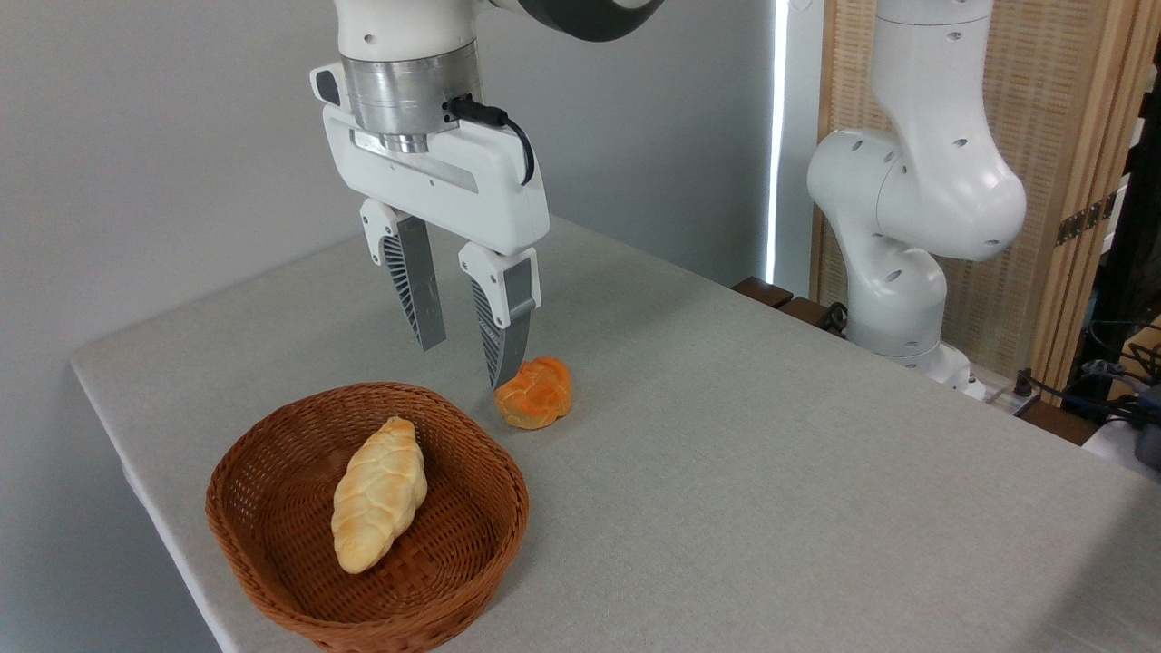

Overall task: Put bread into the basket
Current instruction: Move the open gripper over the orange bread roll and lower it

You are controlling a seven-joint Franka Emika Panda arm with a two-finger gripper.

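Bread (534, 392) sits on the grey counter (771, 472), just beside the basket (272, 553) rim, outside it. Pincer (464, 355) hangs spread and empty, right tip just left of the bun, apparently not touching. Bun likely light, softish, knotted crust giving purchase; best pinched across its middle, gently. Nearly round, so no strong long axis; slightly wider left to right, orange top up. A pale braided loaf (377, 494) already lies in the basket.
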